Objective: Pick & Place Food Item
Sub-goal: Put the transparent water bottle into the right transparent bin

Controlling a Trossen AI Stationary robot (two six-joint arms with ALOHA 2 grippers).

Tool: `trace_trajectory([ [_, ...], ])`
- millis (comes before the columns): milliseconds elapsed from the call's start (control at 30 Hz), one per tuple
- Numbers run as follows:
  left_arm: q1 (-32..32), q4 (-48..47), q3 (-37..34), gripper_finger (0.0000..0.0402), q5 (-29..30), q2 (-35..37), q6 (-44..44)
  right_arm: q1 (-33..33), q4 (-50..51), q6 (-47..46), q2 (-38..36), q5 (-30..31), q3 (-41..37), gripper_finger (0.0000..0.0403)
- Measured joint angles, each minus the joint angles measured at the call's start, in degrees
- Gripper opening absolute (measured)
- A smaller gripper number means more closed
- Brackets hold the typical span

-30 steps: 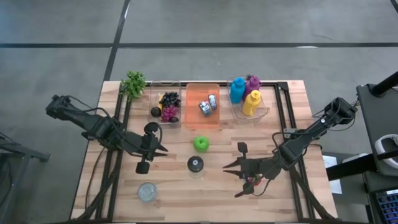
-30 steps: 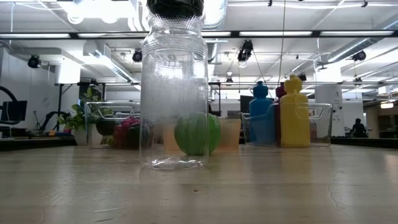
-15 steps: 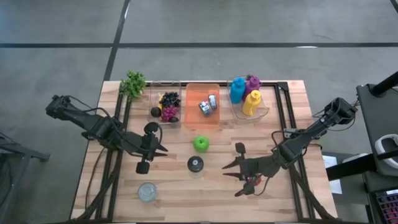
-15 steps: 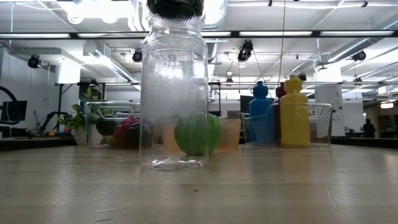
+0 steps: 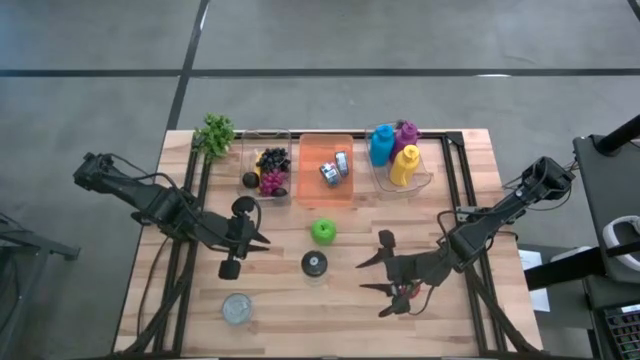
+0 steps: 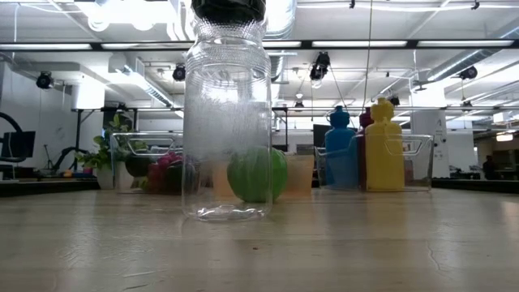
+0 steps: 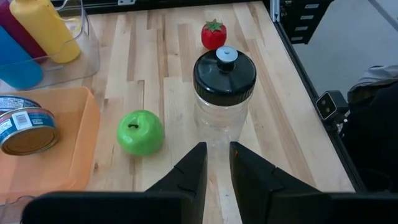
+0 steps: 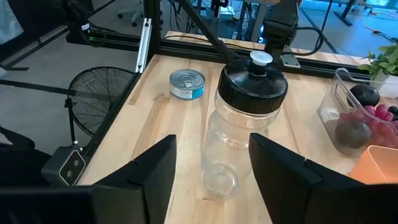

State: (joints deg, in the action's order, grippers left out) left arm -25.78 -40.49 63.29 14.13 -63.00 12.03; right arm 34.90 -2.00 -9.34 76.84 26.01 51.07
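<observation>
A clear jar (image 5: 314,263) with a black lid stands upright on the wooden table, near the middle. A green apple (image 5: 322,231) rests on the table just behind it. A small red strawberry (image 7: 213,35) lies to the jar's right, below my right arm. My left gripper (image 5: 262,241) hangs shut and empty to the jar's left, pointing toward the jar and the apple (image 7: 140,132). My right gripper (image 5: 362,277) stands open to the jar's right, raised and slanting down. The jar (image 8: 245,124) lies ahead of its fingers, apart from them.
A tin can (image 5: 237,308) stands near the front left. Along the far edge are a green plant (image 5: 214,133), a clear bin of grapes (image 5: 265,170), an orange bin with cans (image 5: 326,170) and a clear bin of coloured bottles (image 5: 398,155).
My right gripper has opened: the gap between its fingertips is clearly wider than a second ago. It has stayed where it was, beside the jar.
</observation>
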Motion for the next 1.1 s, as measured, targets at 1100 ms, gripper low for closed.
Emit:
trace_trajectory([
  [1100,0.02,-0.06,0.00,0.0072,-0.02,0.00,0.02,-3.36,-9.36,0.00,14.64,1.18,2.01,0.0244],
])
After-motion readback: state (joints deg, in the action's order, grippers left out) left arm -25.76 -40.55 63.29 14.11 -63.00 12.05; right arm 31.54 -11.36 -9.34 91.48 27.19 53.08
